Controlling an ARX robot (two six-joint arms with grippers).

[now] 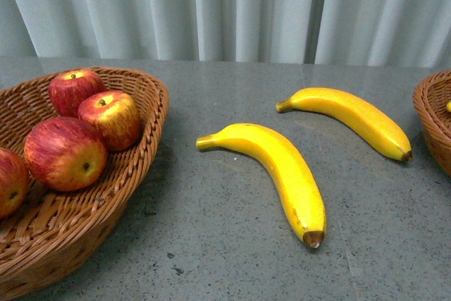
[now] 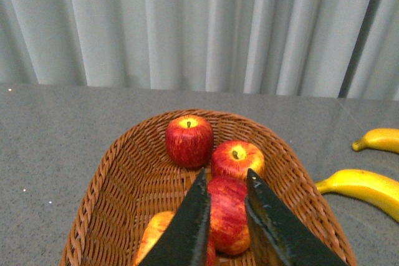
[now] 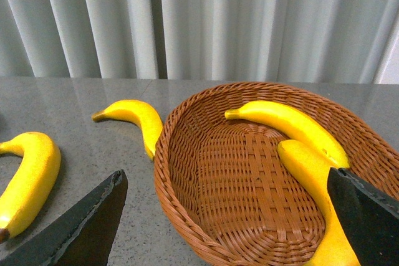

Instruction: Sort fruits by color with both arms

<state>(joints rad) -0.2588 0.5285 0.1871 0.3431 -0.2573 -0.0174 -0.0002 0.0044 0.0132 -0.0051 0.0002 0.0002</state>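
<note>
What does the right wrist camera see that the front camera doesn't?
Only the right wrist view shows two bananas lying inside a basket, and the open right gripper. Only the front view shows four apples in another basket. Both show two loose bananas on the grey table, the first basket's rim and the curtain.

Front view: the left basket [image 1: 141,146], at the worktop's left edge, is cropped left and below; its nearest apple [image 1: 8,181] shows only in part. The right basket [image 1: 431,121] is cropped at the right, and a yellow speck [image 1: 449,106] inside it is too small to identify. Left wrist view: the left tool [image 2: 225,175] fingers [image 2: 187,228] cover parts of the middle apple [image 2: 227,216] and the nearest apple. Right wrist view: one right tool [image 3: 224,179] finger [image 3: 368,216] hides the lower end of a basket banana [image 3: 308,172].
</note>
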